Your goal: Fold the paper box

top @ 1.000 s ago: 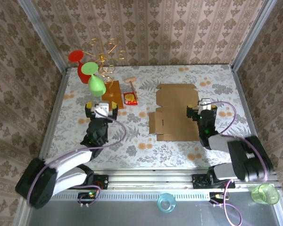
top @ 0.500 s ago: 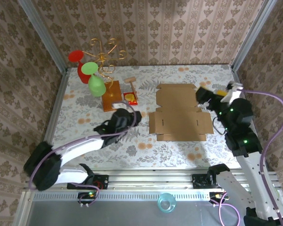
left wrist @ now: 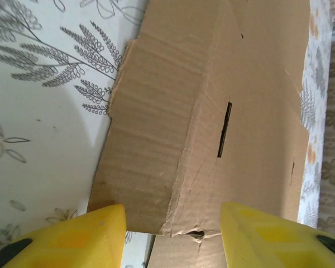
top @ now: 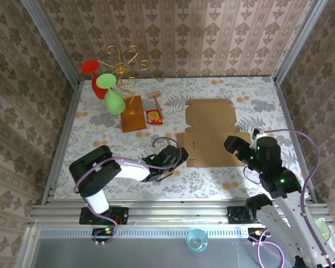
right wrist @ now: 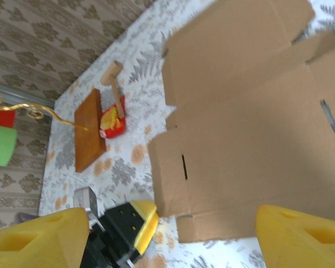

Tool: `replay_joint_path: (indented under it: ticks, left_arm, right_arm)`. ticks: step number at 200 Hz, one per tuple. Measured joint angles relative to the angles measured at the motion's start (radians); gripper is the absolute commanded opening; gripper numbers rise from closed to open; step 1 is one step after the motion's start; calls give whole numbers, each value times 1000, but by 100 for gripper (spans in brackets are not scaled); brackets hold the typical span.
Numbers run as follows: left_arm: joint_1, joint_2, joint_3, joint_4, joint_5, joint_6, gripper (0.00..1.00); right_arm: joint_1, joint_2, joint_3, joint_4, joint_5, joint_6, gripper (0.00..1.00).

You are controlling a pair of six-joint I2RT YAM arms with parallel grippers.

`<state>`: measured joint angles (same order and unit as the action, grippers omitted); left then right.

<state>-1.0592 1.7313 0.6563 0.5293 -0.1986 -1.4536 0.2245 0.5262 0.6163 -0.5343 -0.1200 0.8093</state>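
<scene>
Gaping, left claw (left wrist: 173,221) and right claw (right wrist: 170,222) flank the paper box (top: 212,131).

Wooden board (top: 133,114), mallet (top: 156,103) and red packet (top: 153,117) lie on the floral table (top: 212,86)

Bare table (top: 206,177) lies before the paper box (top: 212,134); a wooden board (top: 133,115) stands far-left.

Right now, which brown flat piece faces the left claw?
The paper box, the larger slitted cardboard; the left claw is open at its edge. The smaller wooden board lies farther back.
</scene>
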Motion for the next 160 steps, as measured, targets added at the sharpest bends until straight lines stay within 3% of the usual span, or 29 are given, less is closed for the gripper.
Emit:
replay_joint_path:
  ticks: [58,108,160]
  left_arm:
    - [-43,35,-6,85,-70,-192,51]
    - [-117,-56,-26,-25,-139,-315,56]
    - [-137,31,-5,60,-136,-439,51]
  right_arm:
    - [0,-20,-36,14,-10,62,74]
    - [0,-21,-36,14,-3,60,72]
    - [0,-22,-36,13,4,58,69]
